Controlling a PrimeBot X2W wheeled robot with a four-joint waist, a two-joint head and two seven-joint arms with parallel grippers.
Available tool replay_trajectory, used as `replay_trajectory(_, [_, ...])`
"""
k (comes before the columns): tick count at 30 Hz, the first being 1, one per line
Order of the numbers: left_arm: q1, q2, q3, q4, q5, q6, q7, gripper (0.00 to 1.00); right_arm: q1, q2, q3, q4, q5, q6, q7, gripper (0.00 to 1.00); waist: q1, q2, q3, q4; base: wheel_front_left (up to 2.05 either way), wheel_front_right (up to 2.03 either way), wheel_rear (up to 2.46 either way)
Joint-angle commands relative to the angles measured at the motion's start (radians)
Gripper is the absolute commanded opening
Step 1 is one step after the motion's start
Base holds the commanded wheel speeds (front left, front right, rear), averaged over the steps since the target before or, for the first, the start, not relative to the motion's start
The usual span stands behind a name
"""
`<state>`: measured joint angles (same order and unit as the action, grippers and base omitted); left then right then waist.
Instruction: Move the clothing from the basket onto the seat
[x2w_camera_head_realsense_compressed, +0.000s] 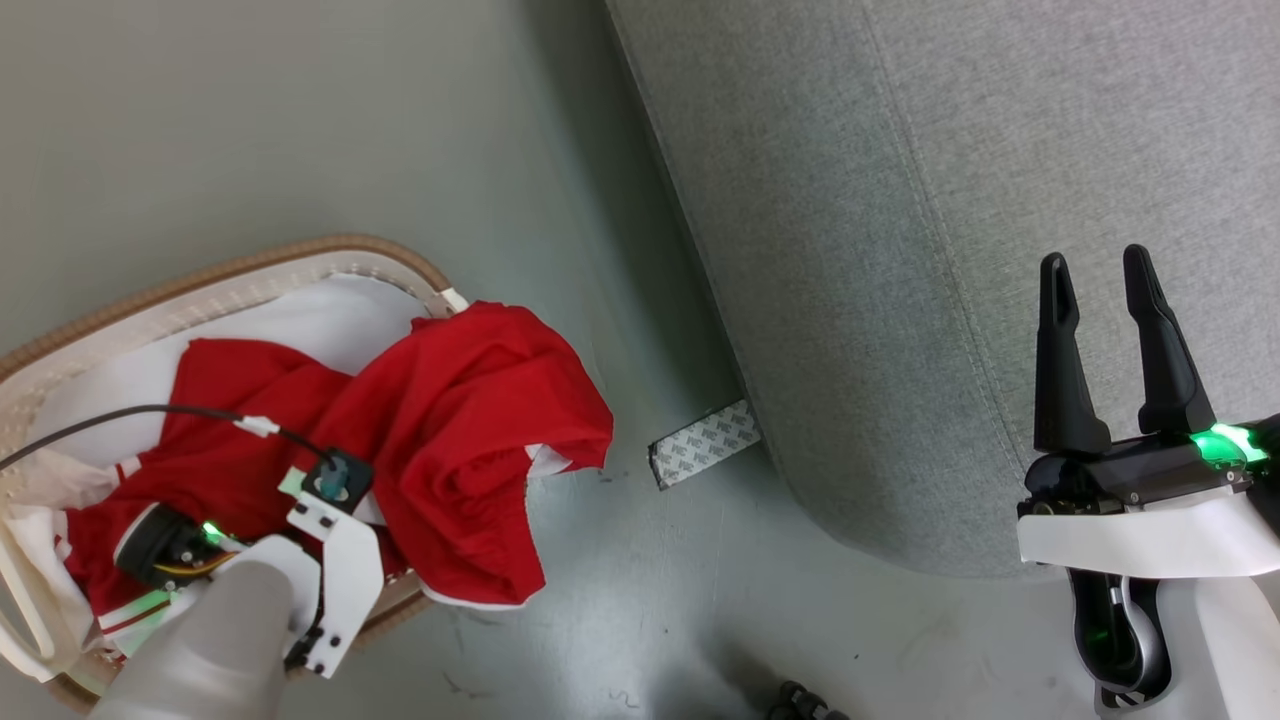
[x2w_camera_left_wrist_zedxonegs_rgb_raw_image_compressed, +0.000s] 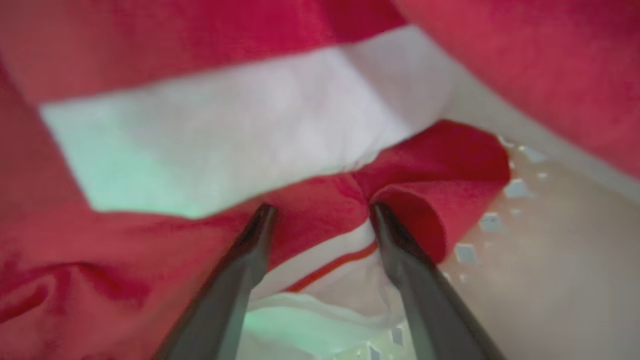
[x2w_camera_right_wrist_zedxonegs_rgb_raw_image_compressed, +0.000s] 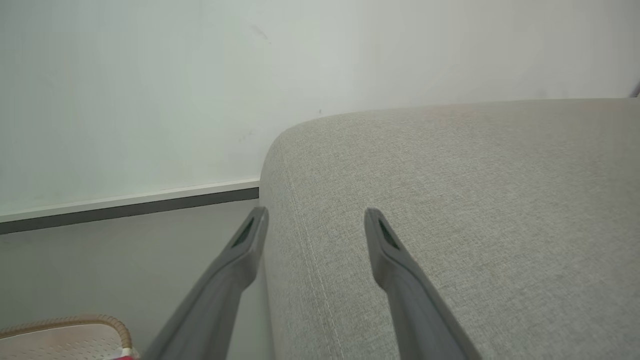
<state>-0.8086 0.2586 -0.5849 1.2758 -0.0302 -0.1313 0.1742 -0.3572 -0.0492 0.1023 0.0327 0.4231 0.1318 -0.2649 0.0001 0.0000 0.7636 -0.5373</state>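
While poised with left pincer (x2w_camera_left_wrist_zedxonegs_rgb_raw_image_compressed: 320, 212) spread astride a red fold of clothing (x2w_camera_head_realsense_compressed: 460, 420) in the basket (x2w_camera_head_realsense_compressed: 200, 275), risks pinching too little and slipping, or dragging the piece draped over its rim onto the floor (x2w_camera_head_realsense_compressed: 300, 120). Holds right pincer (x2w_camera_head_realsense_compressed: 1098, 265) released above the seat (x2w_camera_head_realsense_compressed: 950, 250).

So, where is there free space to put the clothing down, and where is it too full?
The seat is bare on every side of the open right gripper. The floor strip between basket and seat is free, apart from a piece of tape. The basket is crowded: clothing fills it and hangs over its rim, around the open left gripper.
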Motion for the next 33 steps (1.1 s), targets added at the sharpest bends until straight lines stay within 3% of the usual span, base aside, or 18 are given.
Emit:
replay_trajectory(1, [-0.011,0.012,-0.011,0.005,-0.018,0.002,0.018,1.00,0.004,-0.002,-0.004,-0.004,0.004,-0.002,0.001,1.00,-0.0001,0.0000,0.005,0.001,0.00,0.00,0.00])
replay_trajectory(18, [-0.074,0.071,-0.074,0.015,-0.013,0.018,0.024,1.00,0.002,-0.002,-0.003,-0.024,-0.004,-0.002,0.001,1.00,-0.0001,0.0000,0.061,0.020,0.02,0.02,0.02])
replay_trajectory(19, [-0.073,0.075,-0.076,0.016,-0.016,0.016,0.025,0.76,0.002,-0.002,-0.002,-0.025,-0.003,-0.002,0.001,1.00,-0.0001,0.0000,0.064,0.021,0.03,0.03,0.03])
replay_trajectory(21, [-0.072,0.078,-0.079,0.017,-0.020,0.014,0.011,0.04,-0.001,-0.002,-0.001,-0.025,-0.001,-0.002,0.001,1.00,-0.0001,0.0000,0.066,0.021,0.00,0.00,0.00])
replay_trajectory(22, [-0.071,0.076,-0.081,0.017,-0.022,0.012,0.007,0.00,-0.003,-0.002,0.000,-0.023,0.000,-0.002,0.001,1.00,-0.0001,0.0000,0.066,0.020,0.00,0.00,0.00])
replay_trajectory(30, [-0.038,0.077,-0.052,0.014,-0.080,0.015,-0.062,0.00,-0.038,-0.002,0.037,-0.002,0.002,-0.002,0.001,1.00,-0.0001,0.0000,0.015,0.005,0.00,0.00,0.00])
replay_trajectory(33, [-0.020,0.045,-0.037,0.013,-0.101,0.018,-0.098,0.00,-0.045,-0.003,0.037,0.010,-0.017,-0.002,0.001,1.00,-0.0001,0.0000,-0.037,0.020,0.00,0.00,0.00])
